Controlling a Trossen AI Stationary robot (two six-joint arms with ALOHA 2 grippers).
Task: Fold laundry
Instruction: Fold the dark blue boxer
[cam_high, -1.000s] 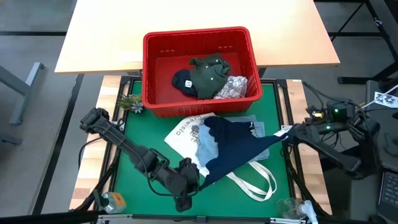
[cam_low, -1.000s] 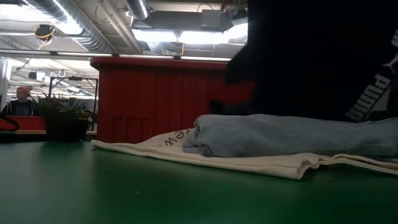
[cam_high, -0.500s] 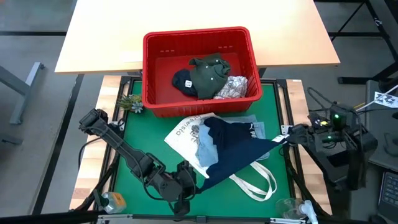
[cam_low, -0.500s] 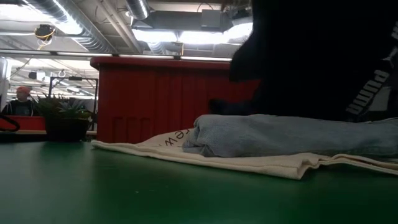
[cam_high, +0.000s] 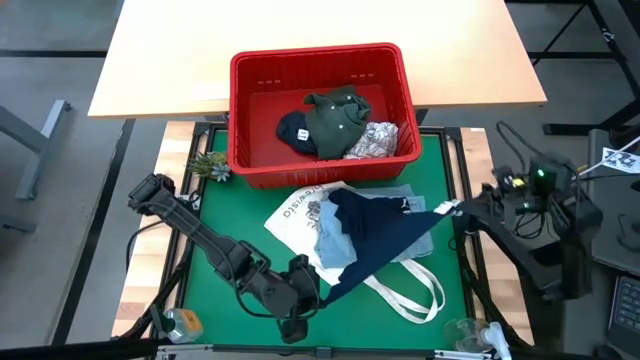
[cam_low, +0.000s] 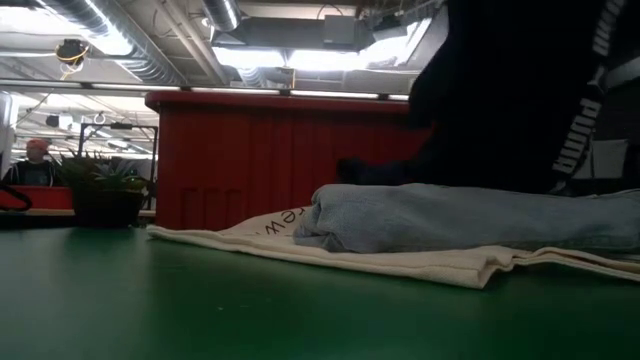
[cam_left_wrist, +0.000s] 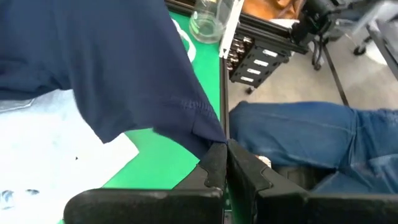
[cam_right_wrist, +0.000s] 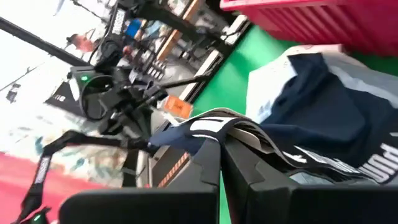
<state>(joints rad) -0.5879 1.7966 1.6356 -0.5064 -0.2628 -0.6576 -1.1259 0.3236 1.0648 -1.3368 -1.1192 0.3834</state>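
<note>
A navy blue garment (cam_high: 385, 240) with white print is stretched above the green mat between my two grippers. My left gripper (cam_high: 312, 297) is shut on its near-left corner, and my right gripper (cam_high: 458, 210) is shut on its right end. Under it a light blue denim garment (cam_low: 470, 215) lies on the white tote bag (cam_high: 300, 212). The dark olive green garment (cam_high: 335, 115), another navy one (cam_high: 293, 132) and the white printed one (cam_high: 375, 140) lie in the red basket (cam_high: 255, 165). My left gripper pinches a hemmed corner (cam_left_wrist: 208, 134) of the navy garment between its two fingers. The cloth runs up and away from the fingers, lifted off the mat. My right gripper pinches the garment's end with the white stripes (cam_right_wrist: 208, 127) between its two fingers, coming level from the table's right. The cloth is drawn taut toward the left gripper.
The red basket stands at the mat's far edge. A small plant (cam_high: 210, 165) sits at the far left corner. The tote's long handles (cam_high: 420, 290) trail toward the near right. Clear glass vessels stand at the near corners (cam_high: 180, 322) (cam_high: 462, 335). A person (cam_low: 35, 162) shows beyond the table.
My right gripper has risen a little and gone toward the table's far edge with the garment's end. The navy cloth has lifted higher on its right side and is drawn tighter between the two grippers. My left gripper has kept its hold near the near edge.
</note>
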